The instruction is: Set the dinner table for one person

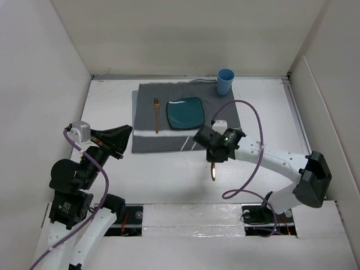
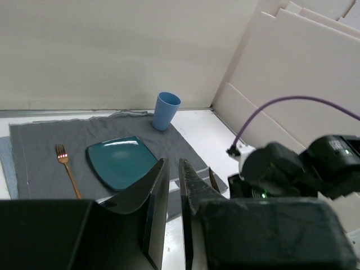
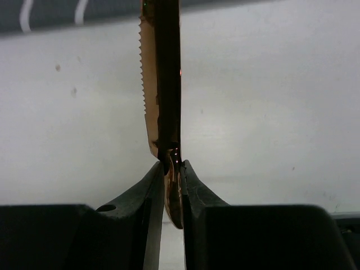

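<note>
Knife sits pinched in right hand above dinner table.

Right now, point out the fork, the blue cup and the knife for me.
fork [image 1: 156, 115], top view, middle of its handle.
blue cup [image 1: 225, 82], top view, its side wall.
knife [image 3: 160, 84], right wrist view, on the serrated blade.

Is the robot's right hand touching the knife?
Touching. The right wrist view shows the right hand pinching the knife between both fingers, no gap.
</note>
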{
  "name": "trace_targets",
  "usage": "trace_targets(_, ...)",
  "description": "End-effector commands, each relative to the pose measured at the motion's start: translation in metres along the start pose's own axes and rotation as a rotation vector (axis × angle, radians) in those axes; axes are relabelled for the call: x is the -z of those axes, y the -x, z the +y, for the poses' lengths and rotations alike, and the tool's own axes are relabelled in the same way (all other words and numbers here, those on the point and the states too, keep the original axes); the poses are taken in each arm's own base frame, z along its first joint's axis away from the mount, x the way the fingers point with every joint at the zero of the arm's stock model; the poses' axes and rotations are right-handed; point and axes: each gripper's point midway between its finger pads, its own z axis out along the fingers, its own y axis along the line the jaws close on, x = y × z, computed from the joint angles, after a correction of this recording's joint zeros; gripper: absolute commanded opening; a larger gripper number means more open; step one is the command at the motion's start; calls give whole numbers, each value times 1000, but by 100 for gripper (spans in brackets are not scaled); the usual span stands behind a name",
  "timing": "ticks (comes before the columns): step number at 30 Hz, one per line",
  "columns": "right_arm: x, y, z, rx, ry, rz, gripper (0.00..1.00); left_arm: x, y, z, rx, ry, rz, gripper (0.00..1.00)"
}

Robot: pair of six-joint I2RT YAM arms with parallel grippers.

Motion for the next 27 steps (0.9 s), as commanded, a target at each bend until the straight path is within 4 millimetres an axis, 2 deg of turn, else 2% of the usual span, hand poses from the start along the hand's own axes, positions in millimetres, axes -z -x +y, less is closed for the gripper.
trace_targets(1,-4,43,1,83,10,-54,0,0,13,-6,-20,-23,-48,11)
trace_targets(2,-4,55,3,118,24,-67,0,-1,12,-5,-19,-20,-44,11)
trace_targets(4,-14,76,-1,112,29,-66,0,-2,10,-3,-20,-14,-40,11)
trace_targets(6,-23,96,8,159,70,-75,0,-3,11,-2,-19,-9,-40,11)
trace_targets(7,-28,109,3,144,66,-84,0,-3,9,-1,-18,-6,-35,11)
trace_targets(11,-47,149,8,195,92,-112,0,-7,6,1,-18,0,-23,11)
trace_targets(20,-104,203,-3,191,67,-114,0,-14,-1,7,-16,21,3,11)
trace_targets(22,-120,211,-9,179,56,-107,0,-16,-4,7,-14,20,13,11)
trace_targets(23,-121,219,-10,174,57,-118,0,-16,-4,7,-14,19,15,11)
trace_targets(24,-132,226,-17,164,47,-113,0,-19,-7,9,-12,21,27,11)
trace_targets(26,-133,232,-11,167,69,-126,0,-20,-8,9,-11,21,32,11)
trace_targets(27,-138,236,-15,156,67,-122,0,-21,-9,10,-11,23,35,11)
